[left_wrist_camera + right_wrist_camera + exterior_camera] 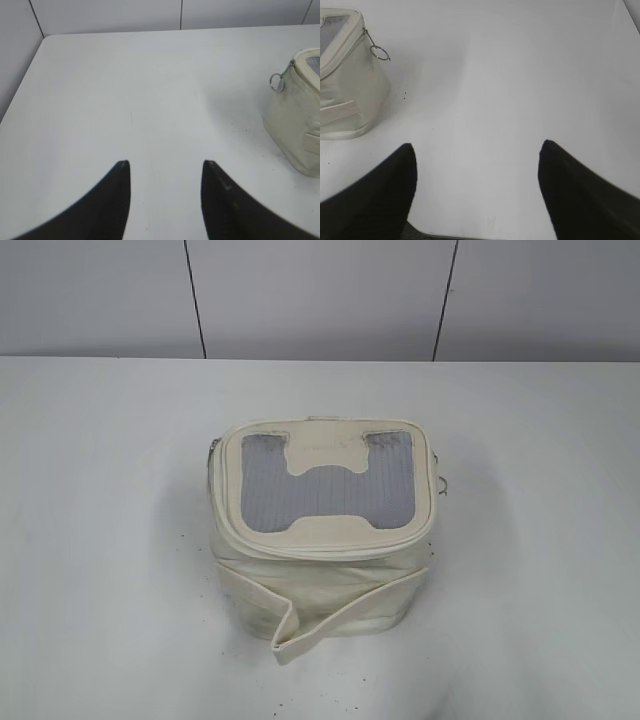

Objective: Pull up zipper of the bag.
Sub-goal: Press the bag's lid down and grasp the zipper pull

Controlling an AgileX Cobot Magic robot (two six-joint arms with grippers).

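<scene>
White matte table [100, 540], faintly speckled near centre; pale panelled wall [320, 295] with dark seams across the top. Cream bag [320, 530] sits mid-frame, grey mesh lid up. Left gripper [166, 167] and right gripper [477, 150] both spread open over bare tabletop.

You were looking at a lab-style test bench: a bare white table [100, 540] stood against plain grey wall panels [320, 295] with dark seams.
</scene>
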